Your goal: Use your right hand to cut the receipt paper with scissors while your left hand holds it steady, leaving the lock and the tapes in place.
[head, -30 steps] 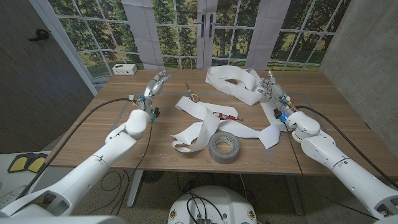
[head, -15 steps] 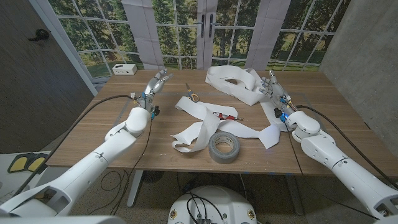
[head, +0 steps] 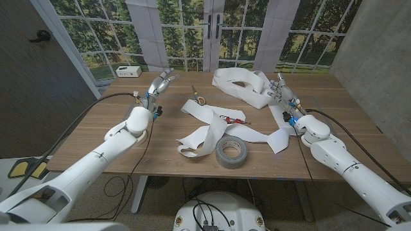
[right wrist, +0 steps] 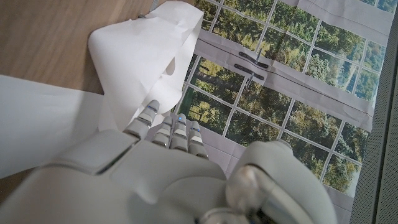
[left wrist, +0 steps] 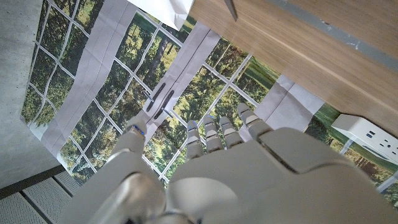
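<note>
The white receipt paper (head: 212, 128) winds across the table's middle and ends in a heaped pile (head: 241, 83) at the back. Scissors (head: 197, 96) lie on the wood left of the pile, blades pointing away. My left hand (head: 159, 83) hangs above the table left of the scissors, fingers spread, holding nothing; the left wrist view shows its fingers (left wrist: 214, 134) extended and a blade tip (left wrist: 231, 7). My right hand (head: 284, 95) stands beside the pile's right side with straight fingers, empty. In the right wrist view it (right wrist: 168, 168) points at the paper pile (right wrist: 149, 62).
A grey tape roll (head: 231, 152) sits near the table's front edge in front of the paper strip. A small red and dark object (head: 232, 120) lies on the strip. A white power strip (head: 129, 71) is at the back left corner, also seen as the power strip (left wrist: 367, 130).
My left arm has swung inward and its hand has risen slightly toward the back. The right hand, paper and scissors have not moved.
</note>
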`<act>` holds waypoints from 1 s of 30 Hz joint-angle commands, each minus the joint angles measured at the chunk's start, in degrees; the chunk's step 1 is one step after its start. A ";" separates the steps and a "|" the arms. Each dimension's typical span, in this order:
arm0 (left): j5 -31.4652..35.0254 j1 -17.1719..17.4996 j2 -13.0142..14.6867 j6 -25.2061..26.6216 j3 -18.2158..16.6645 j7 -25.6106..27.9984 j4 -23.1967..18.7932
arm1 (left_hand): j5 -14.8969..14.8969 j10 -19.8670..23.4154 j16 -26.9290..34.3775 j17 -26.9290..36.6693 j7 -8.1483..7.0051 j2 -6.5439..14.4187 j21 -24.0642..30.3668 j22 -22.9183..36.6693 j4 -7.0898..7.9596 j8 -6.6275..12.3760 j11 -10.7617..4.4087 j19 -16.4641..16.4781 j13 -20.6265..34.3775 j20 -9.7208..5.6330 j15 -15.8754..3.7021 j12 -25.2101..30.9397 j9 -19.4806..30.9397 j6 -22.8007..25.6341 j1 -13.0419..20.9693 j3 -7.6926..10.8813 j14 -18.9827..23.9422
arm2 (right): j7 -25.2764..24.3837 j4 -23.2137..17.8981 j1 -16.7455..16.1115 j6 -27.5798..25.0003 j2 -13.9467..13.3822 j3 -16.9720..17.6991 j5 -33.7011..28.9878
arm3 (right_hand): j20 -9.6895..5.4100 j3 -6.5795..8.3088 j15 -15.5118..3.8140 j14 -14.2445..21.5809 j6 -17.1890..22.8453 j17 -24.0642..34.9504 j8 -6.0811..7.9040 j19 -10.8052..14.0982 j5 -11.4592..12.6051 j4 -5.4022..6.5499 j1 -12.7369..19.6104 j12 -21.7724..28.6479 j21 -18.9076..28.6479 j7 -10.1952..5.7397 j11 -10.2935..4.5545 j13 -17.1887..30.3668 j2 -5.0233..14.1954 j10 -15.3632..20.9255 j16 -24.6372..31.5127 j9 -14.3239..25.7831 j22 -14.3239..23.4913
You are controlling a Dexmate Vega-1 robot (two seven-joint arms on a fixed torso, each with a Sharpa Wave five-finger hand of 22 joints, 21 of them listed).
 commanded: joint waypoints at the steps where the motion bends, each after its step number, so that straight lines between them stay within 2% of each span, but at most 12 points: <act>1: 2.32 -1.55 1.38 -1.61 0.56 -0.93 1.90 | 0.47 0.66 0.02 0.09 -0.06 0.10 -0.20 0.17 -0.07 0.24 -0.04 -0.20 0.29 0.04 -0.52 0.29 0.28 0.66 1.03 0.64 -0.05 | -0.30 0.70 0.54 -0.05 0.51 -0.17 -0.06 | 0.64 -0.06 -0.58 -0.04 0.37 0.12 0.49 0.09 0.02 -0.25 0.79 0.31 0.44 -0.15 -0.08 0.29 0.01 0.71 0.21 0.30 0.34; 4: 3.41 -2.12 1.75 -1.95 1.05 -1.31 2.45 | 0.79 3.12 0.27 0.09 -0.04 1.00 -0.23 0.14 -0.52 0.03 -0.28 -0.28 0.39 0.14 -0.87 1.10 0.31 0.44 3.00 1.53 0.75 | -0.05 0.89 0.74 -0.24 0.41 -0.21 0.01 | 0.64 -0.04 -0.56 0.01 0.33 0.11 0.46 0.09 0.00 -0.29 0.85 0.29 0.44 -0.17 -0.12 0.29 0.01 0.71 0.23 0.30 0.34; 10: 5.93 -3.43 2.24 -2.68 1.89 -1.27 3.52 | 0.86 3.10 0.25 0.09 -0.21 1.01 -0.33 0.13 -0.76 -0.01 -0.71 -0.55 0.45 -0.12 -1.13 1.01 0.32 0.39 3.86 1.78 0.88 | 0.25 1.28 1.02 -0.25 0.46 -0.20 0.17 | 0.67 0.02 -0.92 0.59 0.37 0.09 0.42 0.16 -0.08 -0.35 0.97 0.27 0.47 -0.20 -0.19 0.32 0.07 0.85 0.45 0.31 0.34; 11: 6.40 -3.66 2.41 -2.62 2.02 -1.32 3.58 | 0.88 3.09 0.24 0.10 -0.01 0.94 -0.33 0.12 -0.87 -0.03 -0.79 -0.57 0.46 -0.12 -1.22 0.98 0.33 0.30 4.20 1.86 0.89 | 0.26 1.37 1.06 -0.15 0.43 -0.24 0.03 | 0.69 0.03 -0.92 0.59 0.37 0.09 0.42 0.17 -0.08 -0.36 0.99 0.26 0.47 -0.22 -0.13 0.32 0.07 0.83 0.44 0.31 0.34; 12: 6.69 -3.89 2.51 -2.71 2.11 -1.39 3.75 | 0.89 3.93 0.26 0.10 1.07 0.82 -0.33 0.11 -1.03 0.04 -1.30 -0.58 0.51 -0.07 -1.42 1.23 0.32 0.45 5.02 2.06 1.06 | 0.23 1.46 1.09 -0.05 0.47 -0.24 -0.03 | 0.70 0.03 -0.90 0.59 0.39 0.09 0.42 0.18 -0.09 -0.36 1.00 0.25 0.48 -0.23 -0.15 0.32 0.07 0.83 0.44 0.31 0.34; 13: 6.88 -4.09 2.64 -2.75 2.15 -1.55 3.84 | 0.87 4.28 0.29 0.11 1.30 0.78 -0.32 0.11 -1.03 0.06 -1.55 -0.58 0.52 -0.04 -1.61 1.34 0.32 0.52 5.30 2.12 1.18 | 0.31 1.48 1.10 -0.16 0.49 -0.19 0.16 | 0.68 0.03 -0.89 0.58 0.37 0.09 0.41 0.18 -0.10 -0.37 1.00 0.25 0.48 -0.27 -0.12 0.32 0.07 0.84 0.43 0.31 0.34; 18: 8.05 -4.84 3.83 -2.42 2.31 -2.57 3.58 | 0.82 4.47 0.28 0.11 1.31 0.63 -0.30 0.11 -1.00 0.02 -1.70 -0.54 0.54 -0.15 -1.70 1.37 0.31 0.53 5.54 2.11 1.23 | 0.36 1.63 1.14 -0.16 0.41 -0.17 0.15 | 0.70 0.05 -0.77 0.49 0.45 0.08 0.41 0.19 -0.15 -0.40 1.05 0.22 0.48 -0.27 -0.16 0.33 0.07 0.85 0.39 0.31 0.34; 23: 9.99 -5.27 4.35 -1.45 2.50 -1.88 3.06 | 0.72 4.14 0.22 0.12 0.26 0.21 -0.31 0.11 -0.93 -0.13 -1.55 -0.60 0.60 -0.16 -1.75 1.17 0.32 0.28 5.88 1.99 1.17 | 0.51 1.59 1.16 -0.43 0.20 -0.11 0.29 | 0.69 0.06 -0.75 0.46 0.48 0.08 0.40 0.20 -0.20 -0.40 1.08 0.19 0.49 -0.24 -0.08 0.34 0.10 0.88 0.37 0.32 0.35; 30: 12.17 -6.57 4.73 -2.35 3.20 -1.58 4.26 | 0.67 4.78 0.29 0.16 -0.76 -0.36 -0.30 0.12 -0.94 -0.08 -2.40 -0.65 0.83 -0.36 -2.18 1.41 0.41 0.35 6.65 1.93 1.41 | 0.69 1.81 1.22 0.02 0.02 -0.07 -0.02 | 0.68 0.07 -0.78 0.39 0.53 0.08 0.39 0.21 -0.26 -0.41 1.10 0.17 0.48 -0.31 -0.19 0.36 0.13 0.94 0.33 0.32 0.35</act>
